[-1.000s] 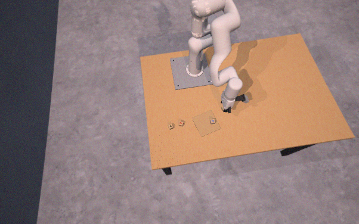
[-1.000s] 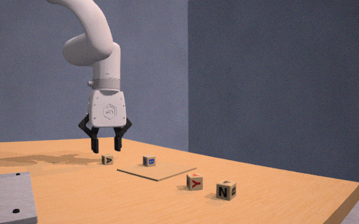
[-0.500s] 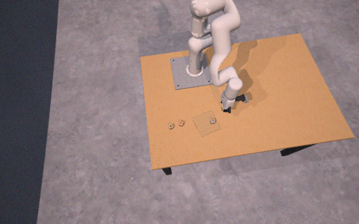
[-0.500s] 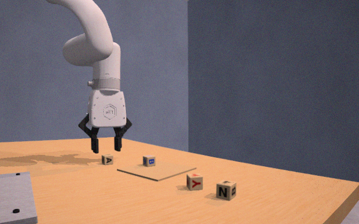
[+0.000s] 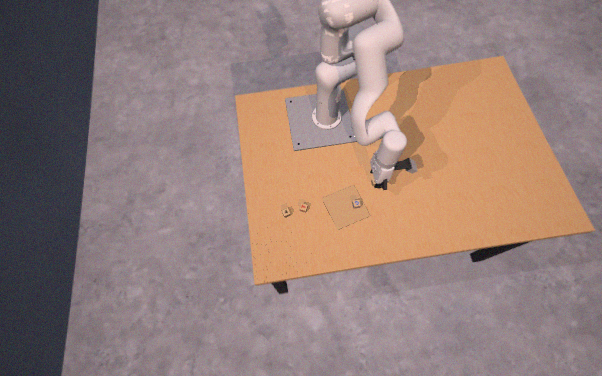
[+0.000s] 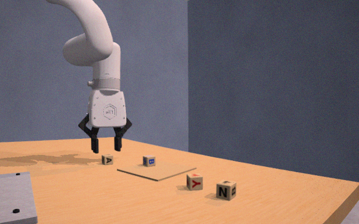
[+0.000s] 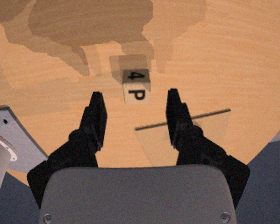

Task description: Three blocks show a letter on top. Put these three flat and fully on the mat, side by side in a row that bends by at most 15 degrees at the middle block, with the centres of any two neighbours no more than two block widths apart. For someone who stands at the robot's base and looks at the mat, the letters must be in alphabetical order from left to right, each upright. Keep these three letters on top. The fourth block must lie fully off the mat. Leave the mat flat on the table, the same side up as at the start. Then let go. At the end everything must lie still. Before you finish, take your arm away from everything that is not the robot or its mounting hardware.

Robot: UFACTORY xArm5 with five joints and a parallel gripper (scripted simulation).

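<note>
My gripper (image 5: 380, 185) (image 6: 105, 147) (image 7: 135, 101) is open and empty. It hangs a little above a wooden block (image 6: 107, 159) (image 7: 136, 90) that stands on the bare table just off the mat's near corner. This block shows a black A on one side in the exterior view and a P in the wrist view. In the top view my gripper hides it. The thin tan mat (image 5: 342, 214) (image 6: 162, 173) (image 7: 156, 141) lies flat. A block with a blue letter (image 5: 356, 203) (image 6: 149, 161) stands on its corner. A red-lettered Y block (image 5: 304, 206) (image 6: 194, 182) and a black-lettered N block (image 5: 287, 211) (image 6: 226, 190) stand off the mat.
The grey base plate (image 5: 302, 131) (image 6: 4, 196) with the arm's foot lies behind my gripper. The table's front edge (image 5: 417, 256) runs beyond the mat and the blocks.
</note>
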